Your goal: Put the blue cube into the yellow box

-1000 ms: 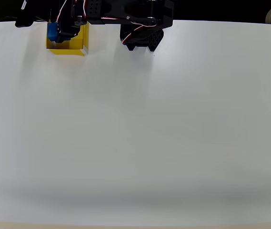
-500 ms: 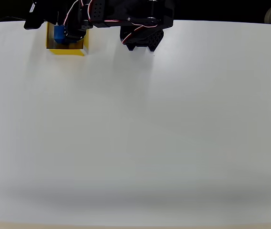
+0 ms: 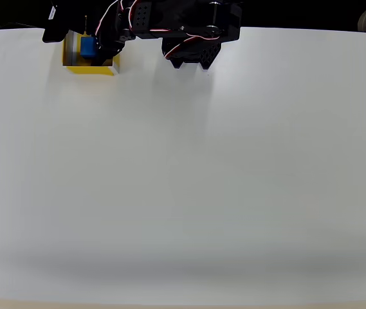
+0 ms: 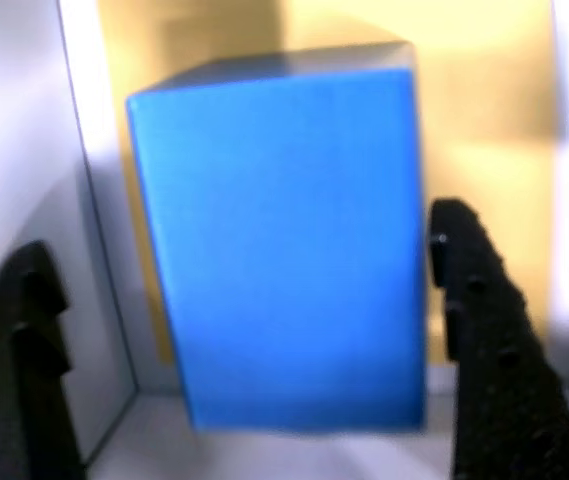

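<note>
No text, label, brand, number or sign can be read in either view. The faces of the blue cube [image 4: 279, 250] are seen to be plain, and nothing is printed on the yellow box [image 3: 92, 63] at the far left corner of the desk [image 3: 183, 180]. No marking but a small white sticker can be made out on the black arm along the desk's far edge, and the desk's white surface is unmarked.
</note>
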You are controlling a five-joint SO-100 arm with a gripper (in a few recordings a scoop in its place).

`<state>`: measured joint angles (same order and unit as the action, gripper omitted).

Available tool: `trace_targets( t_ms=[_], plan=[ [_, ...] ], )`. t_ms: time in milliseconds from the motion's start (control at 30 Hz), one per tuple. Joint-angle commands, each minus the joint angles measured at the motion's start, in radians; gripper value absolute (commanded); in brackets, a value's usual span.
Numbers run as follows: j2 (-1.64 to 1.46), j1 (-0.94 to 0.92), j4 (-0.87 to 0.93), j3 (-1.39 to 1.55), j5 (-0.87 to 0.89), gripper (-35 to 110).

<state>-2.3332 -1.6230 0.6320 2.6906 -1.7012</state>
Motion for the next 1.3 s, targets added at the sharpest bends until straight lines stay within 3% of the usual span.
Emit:
trace_targets(
  t_ms=[0, 100, 300, 500, 633, 767, 900, 1267],
  plan=[
    [-0.094, -0.023, 0.210, -0.264, -0.035, 42],
    [-0.109, -0.018, 0.374, -0.397, -0.058, 42],
    [-0.169, -0.009, 0.537, -0.495, -0.132, 41],
    [-0.310, 0.121, 0.727, -0.500, -0.153, 31],
    [-0.419, 0.298, 0.785, -0.453, -0.137, 17],
    [-0.505, 0.549, 0.732, -0.353, -0.066, 3],
    [-0.554, 0.767, 0.624, -0.253, 0.015, 1],
    [-0.856, 1.367, 0.603, 0.107, 0.052, 0]
  ],
)
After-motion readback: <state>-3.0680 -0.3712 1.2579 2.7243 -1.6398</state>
